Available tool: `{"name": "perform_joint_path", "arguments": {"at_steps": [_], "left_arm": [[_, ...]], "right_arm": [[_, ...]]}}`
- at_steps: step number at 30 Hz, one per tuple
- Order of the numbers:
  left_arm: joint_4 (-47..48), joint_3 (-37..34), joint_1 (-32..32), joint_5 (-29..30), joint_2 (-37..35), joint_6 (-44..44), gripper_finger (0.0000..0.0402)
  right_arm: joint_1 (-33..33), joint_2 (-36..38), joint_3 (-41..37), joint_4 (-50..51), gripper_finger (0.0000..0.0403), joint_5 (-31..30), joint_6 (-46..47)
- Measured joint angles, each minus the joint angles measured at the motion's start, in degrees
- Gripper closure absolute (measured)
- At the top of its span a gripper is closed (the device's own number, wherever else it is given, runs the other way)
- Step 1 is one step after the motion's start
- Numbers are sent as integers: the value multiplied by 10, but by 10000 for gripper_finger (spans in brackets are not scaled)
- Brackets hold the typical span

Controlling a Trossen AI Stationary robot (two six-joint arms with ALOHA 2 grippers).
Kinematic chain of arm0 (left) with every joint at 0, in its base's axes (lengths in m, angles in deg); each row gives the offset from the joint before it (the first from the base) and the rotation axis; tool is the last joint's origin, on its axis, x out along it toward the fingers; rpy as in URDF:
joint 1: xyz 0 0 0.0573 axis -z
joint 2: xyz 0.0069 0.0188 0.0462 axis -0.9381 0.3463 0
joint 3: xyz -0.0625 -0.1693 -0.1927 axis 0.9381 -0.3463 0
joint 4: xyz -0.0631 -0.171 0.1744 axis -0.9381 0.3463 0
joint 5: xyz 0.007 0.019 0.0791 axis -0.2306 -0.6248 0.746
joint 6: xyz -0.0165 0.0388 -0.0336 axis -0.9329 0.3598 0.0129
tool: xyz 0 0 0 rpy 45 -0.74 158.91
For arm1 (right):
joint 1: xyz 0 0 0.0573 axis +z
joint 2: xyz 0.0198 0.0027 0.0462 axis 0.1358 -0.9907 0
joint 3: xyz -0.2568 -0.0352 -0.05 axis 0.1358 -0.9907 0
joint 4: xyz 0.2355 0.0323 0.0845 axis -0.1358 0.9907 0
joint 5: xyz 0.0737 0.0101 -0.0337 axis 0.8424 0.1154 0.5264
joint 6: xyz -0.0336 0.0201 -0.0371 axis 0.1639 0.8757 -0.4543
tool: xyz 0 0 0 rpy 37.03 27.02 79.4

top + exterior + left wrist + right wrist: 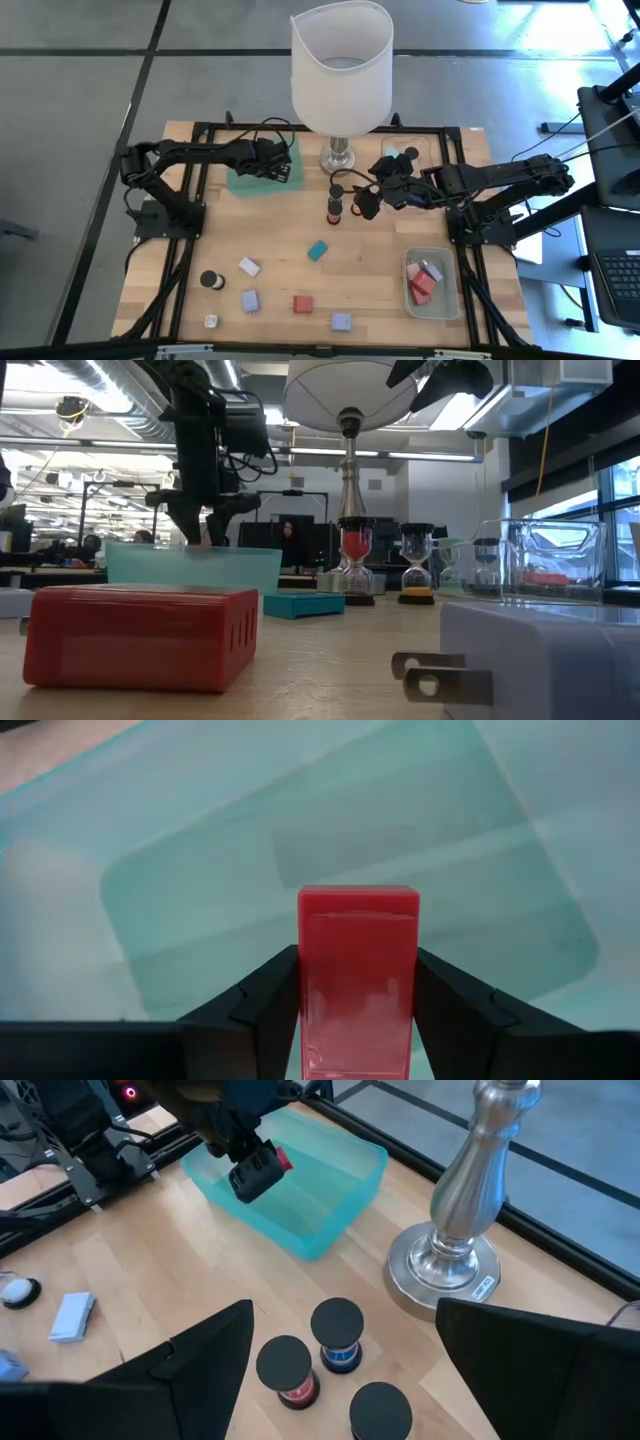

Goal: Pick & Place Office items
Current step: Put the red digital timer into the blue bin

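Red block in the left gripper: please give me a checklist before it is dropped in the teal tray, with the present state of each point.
1. Red block sits between the left gripper fingers: ok, a finger stands close on each side.
2. Block is above the teal tray: ok, the left wrist view shows the tray floor behind it.
3. Tray floor under the block is free: ok in the left wrist view.
4. Block height over the tray floor: cannot tell.
5. Right gripper is away from the tray: ok, it hangs open over the small hourglasses by the lamp base.
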Motion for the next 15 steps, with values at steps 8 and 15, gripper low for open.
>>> {"name": "perform_joint_path", "arguments": {"at_steps": [8,15], "left_arm": [[0,0,0,1,0,16,227],[0,0,0,3,0,19,211]], "right_arm": [[0,0,0,0,85,0,0],[0,0,0,0,85,-1,0]]}}
